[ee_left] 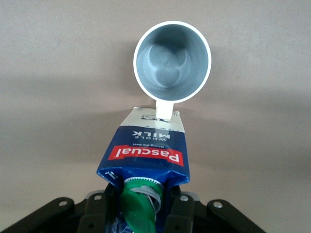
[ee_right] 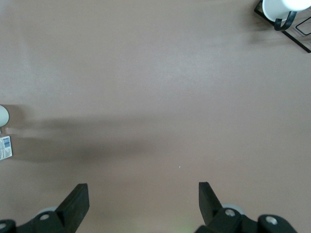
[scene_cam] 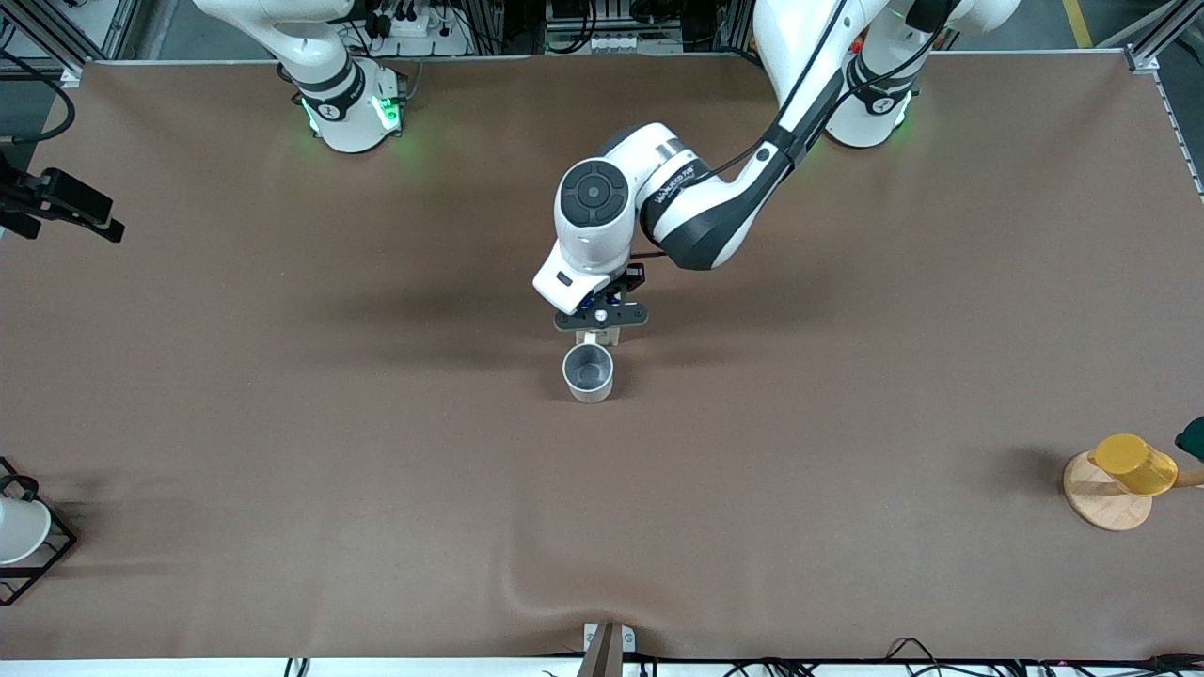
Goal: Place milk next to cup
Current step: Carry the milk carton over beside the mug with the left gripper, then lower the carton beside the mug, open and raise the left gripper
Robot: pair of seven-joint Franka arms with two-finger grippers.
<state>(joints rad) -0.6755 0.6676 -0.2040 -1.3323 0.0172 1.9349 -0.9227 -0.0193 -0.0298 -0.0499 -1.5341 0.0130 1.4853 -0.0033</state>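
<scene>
White cup in rack point(scene_cam: 17, 528): at the table edge toward the right arm's end, nearest the front camera; sits in a black wire rack point(scene_cam: 38, 564).
Yellow cup point(scene_cam: 1133, 464): tipped on a wooden disc point(scene_cam: 1101, 494), at the left arm's end of the table.
Cup point(scene_cam: 588, 372): off-white mug, upright at mid-table, grey interior bare; handle points toward the milk, as the left wrist view shows point(ee_left: 172, 61).
Milk point(ee_left: 148, 148): dark blue carton with red label and green cap, standing just beside the cup, on the side farther from the front camera; the cup's handle reaches its base. Whether they touch cannot be told. Mostly hidden under the gripper in the front view point(scene_cam: 596, 337).
Left gripper point(scene_cam: 600, 318): over the milk, fingers point(ee_left: 179, 211) either side of the carton's top; a firm clamp cannot be confirmed.
Right gripper point(ee_right: 144, 201): fingers spread apart, nothing between them, over bare table; the arm waits near its base.
Table point(scene_cam: 282, 423): brown cover.
</scene>
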